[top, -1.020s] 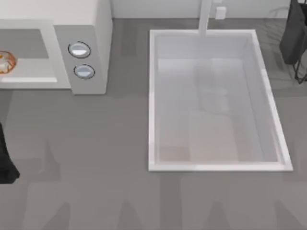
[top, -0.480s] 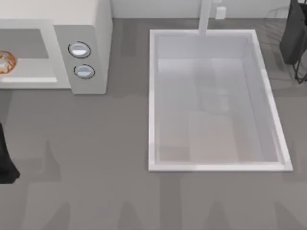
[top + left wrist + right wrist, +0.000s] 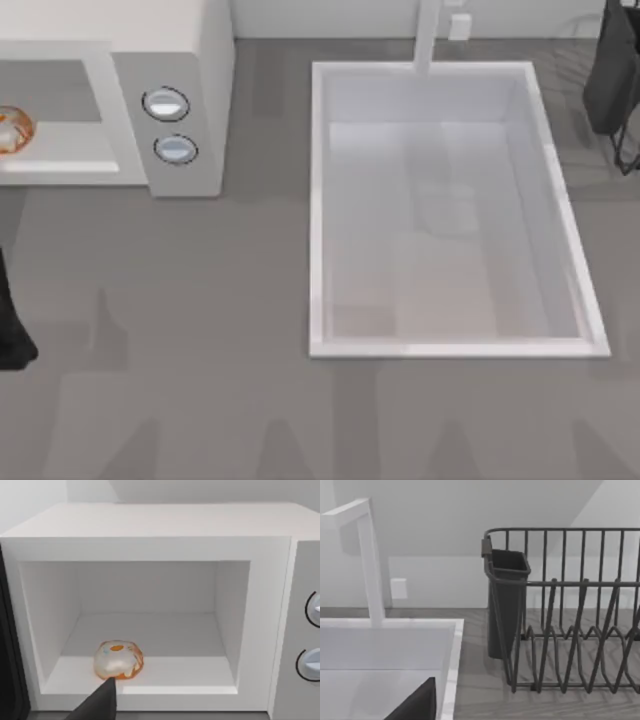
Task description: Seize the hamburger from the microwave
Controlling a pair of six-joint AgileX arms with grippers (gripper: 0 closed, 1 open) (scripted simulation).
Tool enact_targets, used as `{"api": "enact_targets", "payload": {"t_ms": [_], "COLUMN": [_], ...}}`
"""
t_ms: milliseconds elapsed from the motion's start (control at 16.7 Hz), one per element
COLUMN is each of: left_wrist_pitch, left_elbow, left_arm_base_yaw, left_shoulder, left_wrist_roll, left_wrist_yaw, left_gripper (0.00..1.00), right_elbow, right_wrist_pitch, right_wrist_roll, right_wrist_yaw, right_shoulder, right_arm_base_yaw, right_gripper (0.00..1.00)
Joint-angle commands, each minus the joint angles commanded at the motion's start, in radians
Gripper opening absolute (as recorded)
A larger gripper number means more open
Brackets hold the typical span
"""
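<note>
Left gripper [image 3: 102, 700] lined up on the microwave [image 3: 150, 530]

The hamburger [image 3: 118, 659] sat near the cavity's front edge, within easy reach; how wide the gripper stood, I could not tell. Right arm idled beside the sink [image 3: 451, 645].

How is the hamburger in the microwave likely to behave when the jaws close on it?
The hamburger looks small, low and domed, so it is probably light and unlikely to tip. Its rounded, glossy-looking top may let it slip. It sits near the front lip of the microwave floor, so a push could slide it inward.
</note>
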Motion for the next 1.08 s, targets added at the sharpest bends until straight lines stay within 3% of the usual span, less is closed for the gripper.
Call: {"api": "enact_targets", "payload": {"t_ms": [360, 1080], "left_wrist_pitch": [0.208, 0.785], "left_elbow": [0.179, 0.728], "left_arm_base_yaw": [0.045, 0.155], "left_shoulder": [0.459, 1.819], "left_wrist_roll": [0.033, 0.083], "left_wrist_yaw": [0.065, 0.192], "left_gripper": [1.00, 1.00], "right_elbow": [0.000, 0.000], "right_wrist_pitch": [0.000, 0.000], "right_wrist_roll": [0.000, 0.000], "right_wrist_yaw": [0.000, 0.000], "right_shoulder": [0.000, 0.000], "right_arm_base_yaw": [0.000, 0.000], "right_gripper": [1.00, 1.00]}}
